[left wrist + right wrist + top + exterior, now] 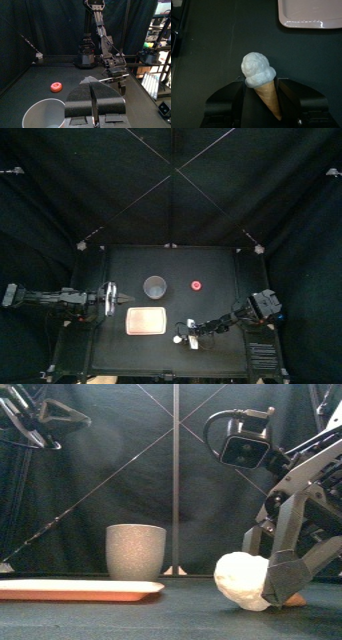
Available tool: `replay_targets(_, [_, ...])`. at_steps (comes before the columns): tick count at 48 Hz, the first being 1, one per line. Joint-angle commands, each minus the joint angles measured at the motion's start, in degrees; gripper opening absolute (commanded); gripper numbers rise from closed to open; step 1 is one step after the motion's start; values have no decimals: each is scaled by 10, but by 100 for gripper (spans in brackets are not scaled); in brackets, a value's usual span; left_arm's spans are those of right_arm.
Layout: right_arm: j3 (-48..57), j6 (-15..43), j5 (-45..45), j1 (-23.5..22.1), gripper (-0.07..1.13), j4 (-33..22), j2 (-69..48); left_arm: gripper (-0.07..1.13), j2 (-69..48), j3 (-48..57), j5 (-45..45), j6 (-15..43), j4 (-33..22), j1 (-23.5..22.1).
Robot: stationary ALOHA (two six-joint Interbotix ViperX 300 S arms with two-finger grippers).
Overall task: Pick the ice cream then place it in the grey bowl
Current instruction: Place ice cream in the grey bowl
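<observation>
Near the desk's [127, 263] front edge, right of centre: ice cream [260, 75] lying between the right gripper's [262, 89] fingers.
The fingers stand apart, one on each side of the orange cone, with a gap on one side only. The white scoop end lies to the left, near the pink tray's [144, 320] near right corner. Farther back and left of centre the grey bowl [136, 551] stands upright, bare desk between it and the ice cream, a small red toy [198, 285] to its right. The left gripper [93, 97], fingers together, hovers at the left beside the bowl.
</observation>
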Motion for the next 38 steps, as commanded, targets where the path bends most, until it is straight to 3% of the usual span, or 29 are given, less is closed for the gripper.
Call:
replay_targets(1, [-10, -1, 0, -5, 54, -4, -11, -3, 2, -8, -3, 0, 1, -1])
replay_targets(6, [-16, -1, 1, -24, 47, -12, -21, -3, 2, -8, -3, 1, 1, -1])
replay_targets(13, [-33, -2, 11, -67, 48, -46, -54, -3, 2, -8, -3, 1, 1, -1])
replay_targets(28, [-129, 0, 47, -205, 48, -140, -124, -3, 2, -8, -3, 1, 2, -1])
replay_targets(38, [-213, 3, 47, -271, 48, -154, -95, -3, 2, -8, -3, 1, 1, -1])
